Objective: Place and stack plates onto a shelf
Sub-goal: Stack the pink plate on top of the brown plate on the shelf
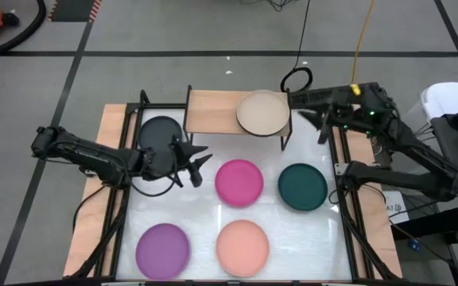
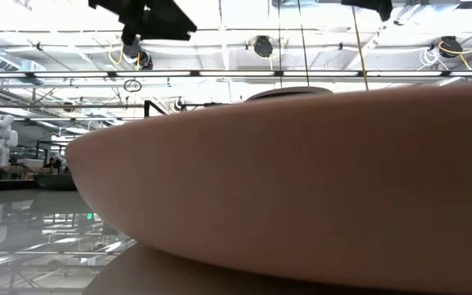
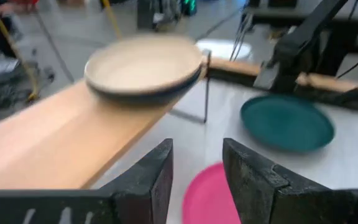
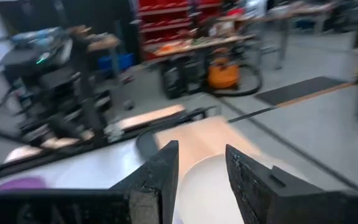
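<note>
Beige plate set on the shelf; five plates left on the counter.

With the shelf [image 1: 233, 112] as landmark: the empty left pincer [image 1: 193, 160] is held agape at its front-left corner, beside a dark plate [image 1: 159, 133]. The beige plate [image 1: 262, 113] is seen on its right end. The right pincer [image 1: 315, 119], parted and empty, is just right of it.

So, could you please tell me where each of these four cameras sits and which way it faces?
High view: overhead, looking straight down on the table, both arms in frame.
Low view: at tabletop height, filled by the salmon plate.
Left wrist view: past the open left pincer towards the shelf.
Right wrist view: past the open right pincer above the beige plate.
Both wrist views and the high view show that beige plate.
</note>
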